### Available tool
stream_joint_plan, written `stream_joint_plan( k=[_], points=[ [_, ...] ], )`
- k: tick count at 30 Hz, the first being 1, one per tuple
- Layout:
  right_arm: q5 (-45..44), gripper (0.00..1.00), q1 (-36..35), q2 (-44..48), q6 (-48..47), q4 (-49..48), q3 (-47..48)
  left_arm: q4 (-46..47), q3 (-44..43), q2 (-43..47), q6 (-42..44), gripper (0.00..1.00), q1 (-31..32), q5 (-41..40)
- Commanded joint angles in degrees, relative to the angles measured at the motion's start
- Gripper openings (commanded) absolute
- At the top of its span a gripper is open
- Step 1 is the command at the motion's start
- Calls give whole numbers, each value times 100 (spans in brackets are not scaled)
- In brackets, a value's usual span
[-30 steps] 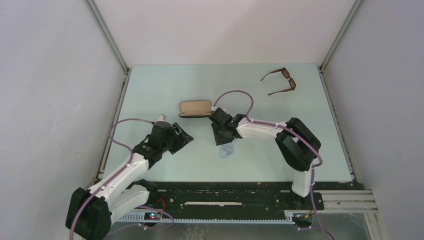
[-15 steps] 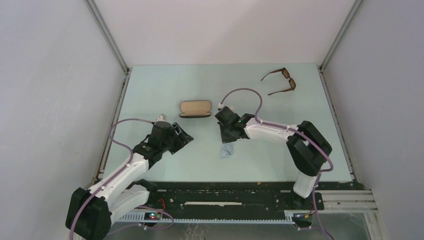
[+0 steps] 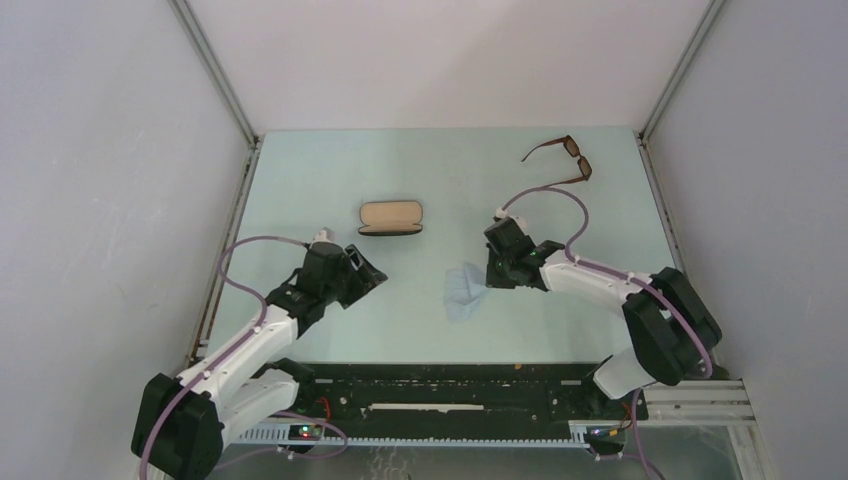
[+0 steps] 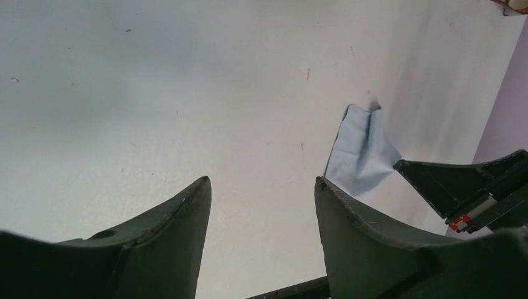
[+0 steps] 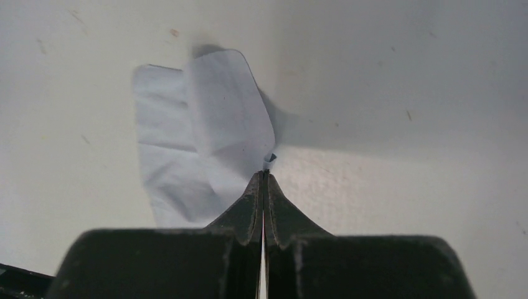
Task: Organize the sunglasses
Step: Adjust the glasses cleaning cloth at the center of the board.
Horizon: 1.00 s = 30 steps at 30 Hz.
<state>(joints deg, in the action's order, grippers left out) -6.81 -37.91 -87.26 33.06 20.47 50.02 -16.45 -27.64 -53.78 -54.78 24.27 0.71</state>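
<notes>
The brown-framed sunglasses (image 3: 563,160) lie unfolded, temple arms spread, at the table's far right corner, well away from both arms. My right gripper (image 3: 489,281) (image 5: 264,174) is shut on one corner of a light blue cloth (image 3: 463,291) (image 5: 199,137) (image 4: 364,152), which trails to its left over the table with that corner raised. My left gripper (image 3: 372,272) (image 4: 261,182) hangs open over bare table left of the cloth, with nothing between its fingers.
An open oblong case (image 3: 391,217) with tan lining lies at mid-table, beyond the left gripper. Grey walls close in the table (image 3: 330,180) on the left, right and back. A black rail (image 3: 430,385) runs along the near edge.
The right gripper has shut on the cloth's corner and moved right, pulling the crumpled cloth out into a wider sheet. The left arm has not moved.
</notes>
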Motion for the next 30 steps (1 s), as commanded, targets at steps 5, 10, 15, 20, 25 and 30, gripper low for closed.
stream_joint_plan(
  k=[5,10,15,20,25,30],
  points=[
    [49,0,75,724,534,-176,-850,37,-562,-288,399,68,104,100],
    [-135,2,135,1308,722,-192,-1047,37,-852,-650,492,68,488,33],
    [-366,13,357,1790,711,-22,-1074,12,-1493,-1410,697,75,1176,24],
    [-268,39,792,2017,696,23,-1279,-418,-2614,-2567,1065,78,1814,-40],
    [-104,40,1036,2207,614,40,-1381,-636,-3448,-3545,983,71,2204,-407],
    [-84,39,1136,2349,512,152,-1381,-586,-3902,-4229,998,58,2311,-839]
  ],
)
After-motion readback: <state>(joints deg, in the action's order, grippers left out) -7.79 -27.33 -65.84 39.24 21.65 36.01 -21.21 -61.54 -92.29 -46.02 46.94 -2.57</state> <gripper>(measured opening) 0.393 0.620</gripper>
